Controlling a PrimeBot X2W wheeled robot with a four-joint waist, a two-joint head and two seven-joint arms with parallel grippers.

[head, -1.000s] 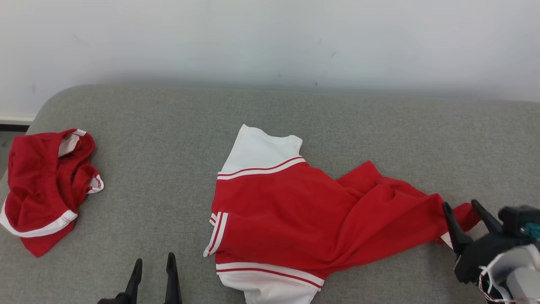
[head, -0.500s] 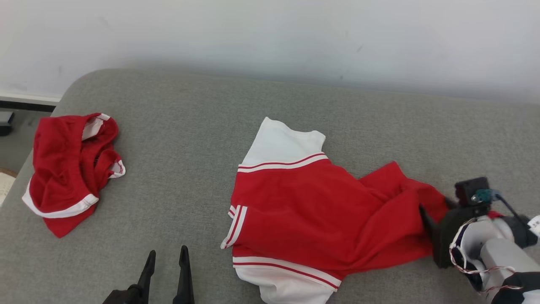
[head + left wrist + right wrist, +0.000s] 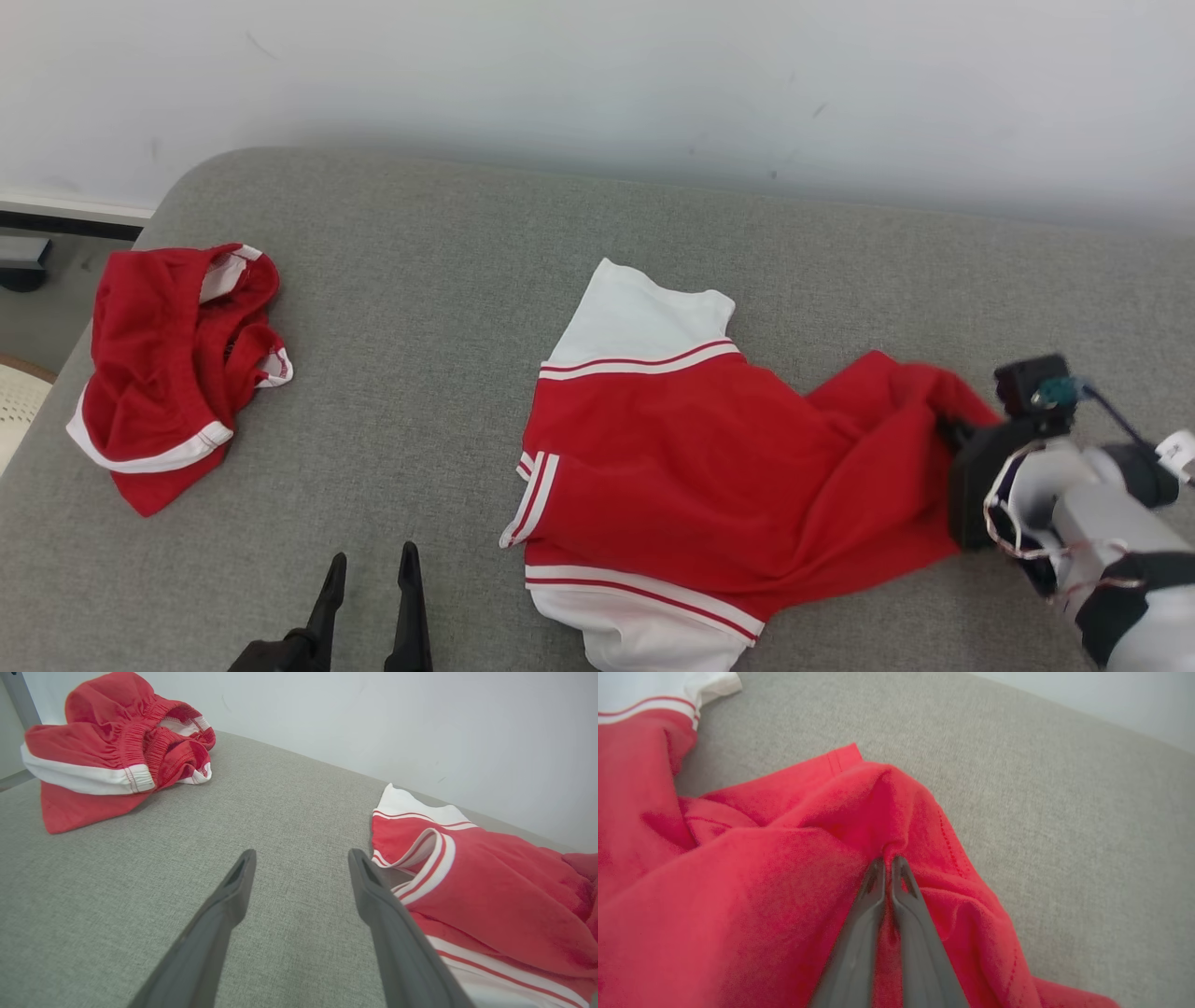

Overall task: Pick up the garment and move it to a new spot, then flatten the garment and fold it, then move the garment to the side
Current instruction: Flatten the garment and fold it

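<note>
Red shorts (image 3: 173,373) at left end of grey cushion (image 3: 448,280). Left gripper (image 3: 372,553) at cushion's front edge, spread wide, empty. Red-and-white jersey (image 3: 709,467) mid-cushion, long axis left-right, white sleeves pointing front and back. Right gripper (image 3: 888,861) toward cushion's right, pinched shut on jersey's bunched end.

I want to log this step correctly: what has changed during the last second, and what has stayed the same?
The right gripper moved in over the right end of the red jersey and shut on a fold of its cloth. The left gripper stayed open and idle; the red shorts and the rest of the jersey lie as before. The whole picture shifted because the camera turned.
</note>
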